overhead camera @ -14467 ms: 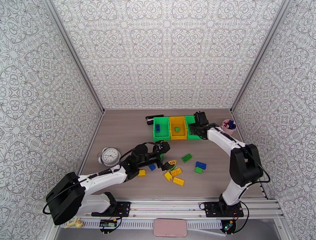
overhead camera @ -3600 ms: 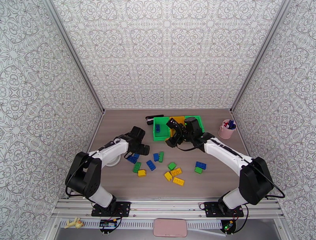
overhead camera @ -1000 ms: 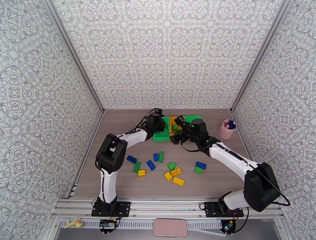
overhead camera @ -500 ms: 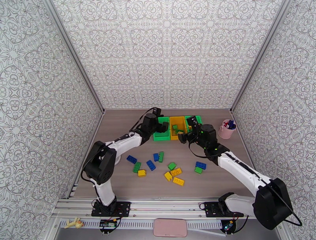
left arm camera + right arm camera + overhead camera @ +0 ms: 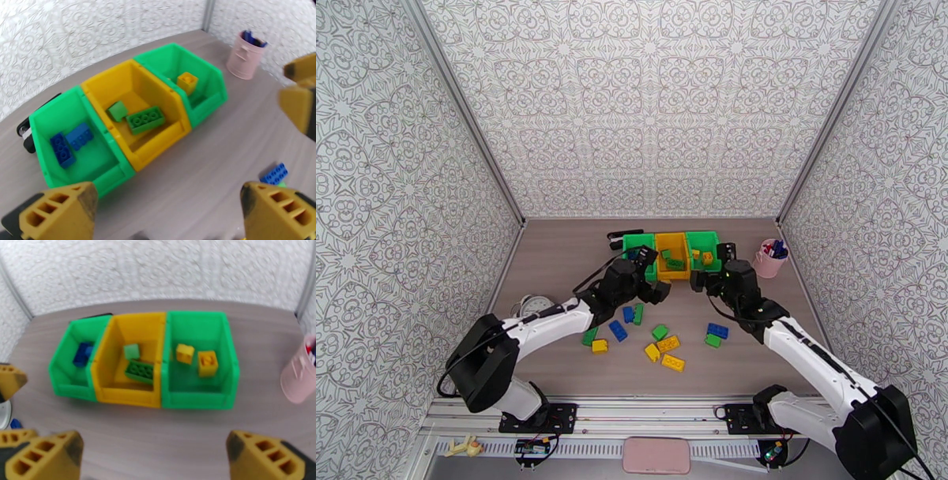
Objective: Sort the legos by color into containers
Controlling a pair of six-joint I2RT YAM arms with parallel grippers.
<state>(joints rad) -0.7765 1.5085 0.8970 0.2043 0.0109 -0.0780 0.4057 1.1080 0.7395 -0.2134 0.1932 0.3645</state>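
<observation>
Three containers stand in a row: a left green bin [image 5: 79, 181] holding two blue legos [image 5: 81, 135], a yellow bin [image 5: 158, 156] holding two green legos [image 5: 145, 118], and a right green bin [image 5: 197, 400] holding two yellow legos [image 5: 207, 362]. Several blue, green and yellow legos [image 5: 668, 344] lie loose on the table nearer the arms. My left gripper [image 5: 652, 278] hangs open and empty just in front of the left green bin [image 5: 636, 237]. My right gripper [image 5: 709, 267] is open and empty in front of the right green bin [image 5: 707, 235].
A pink cup [image 5: 770, 259] with pens stands right of the bins. A round clock [image 5: 533, 306] lies at the left, partly under my left arm. A black object [image 5: 616, 235] sits behind the left bin. Patterned walls close in three sides.
My left gripper has opened and drawn back from over the left green bin toward the loose legos. The right gripper has backed away from the yellow bin, toward the right.
</observation>
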